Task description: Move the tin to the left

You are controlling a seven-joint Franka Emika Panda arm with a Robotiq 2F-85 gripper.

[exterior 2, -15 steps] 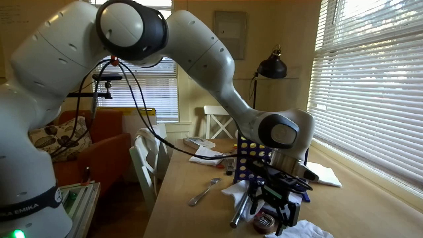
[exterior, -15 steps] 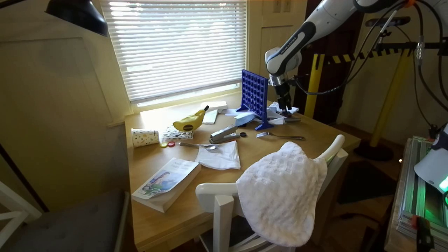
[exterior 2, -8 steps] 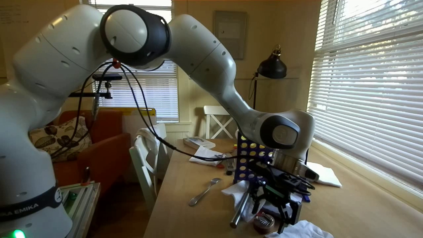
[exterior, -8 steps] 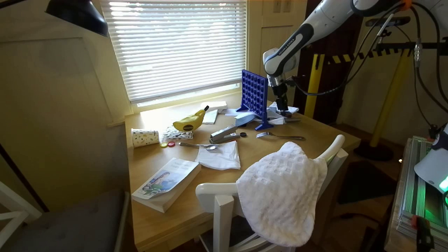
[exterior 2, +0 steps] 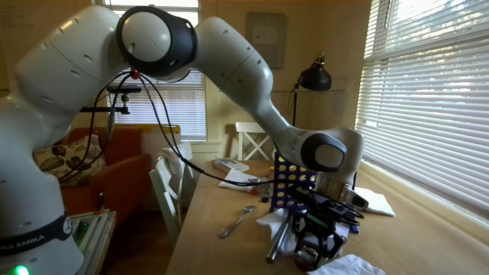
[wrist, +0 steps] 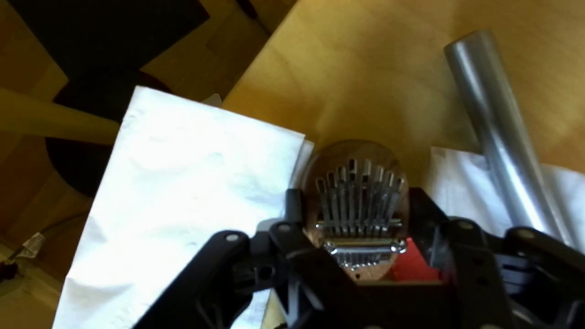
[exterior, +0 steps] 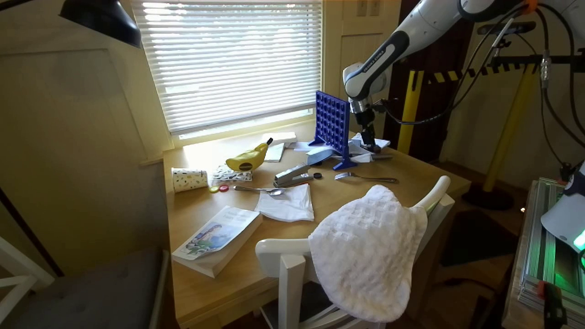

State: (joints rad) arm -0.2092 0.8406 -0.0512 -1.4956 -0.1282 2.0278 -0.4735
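The thing that best fits the tin is a round brown piece with a fan of metal tines [wrist: 361, 183]. In the wrist view it sits between the two fingers of my gripper [wrist: 354, 208], which press on its opposite sides. An exterior view also has this brown piece [exterior 2: 306, 255] low at the table, partly covered by the black fingers of the gripper [exterior 2: 314, 254]. From the opposite side the gripper [exterior: 370, 146] hides most of it. A red surface [wrist: 416, 265] shows beside its lower end in the wrist view.
A silver tube [wrist: 493, 114] lies close by on white cloth. A folded white napkin [wrist: 192, 183] touches the piece's other side, near the table's edge. The blue game rack [exterior: 332, 121] stands beside the arm. A fork [exterior 2: 237, 222] and a stapler [exterior: 291, 176] lie farther along.
The arm has shifted slightly, then held still. My fingers, spread around the round piece before, have come together on it, and it has moved very little.
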